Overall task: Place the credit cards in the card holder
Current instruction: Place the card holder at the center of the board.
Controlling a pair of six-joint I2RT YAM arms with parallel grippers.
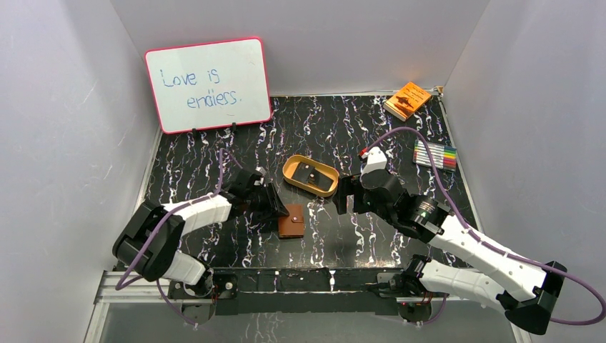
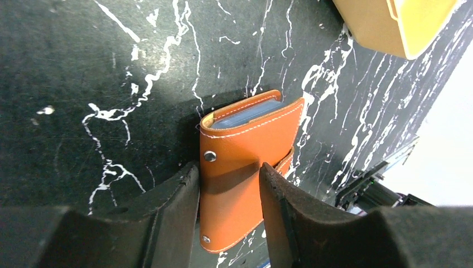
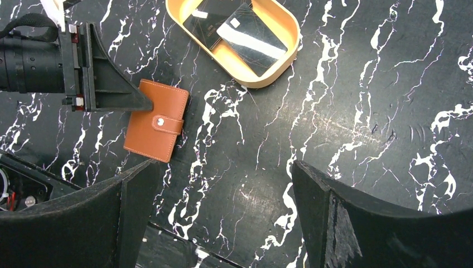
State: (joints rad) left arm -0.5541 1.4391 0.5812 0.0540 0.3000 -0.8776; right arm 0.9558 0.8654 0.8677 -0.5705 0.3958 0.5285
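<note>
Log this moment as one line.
left end effector: fingers apart over wallet | right end effector: open, empty | wallet: closed, flat on table | cards: in tray

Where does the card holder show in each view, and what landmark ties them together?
Top external: card holder just below centre, on the near side of the tan oval tray.
Left wrist: card holder at centre, running toward the bottom edge; tan oval tray at top right.
Right wrist: card holder left of centre; tan oval tray at top centre.
Shared landmark: the tan oval tray.
</note>
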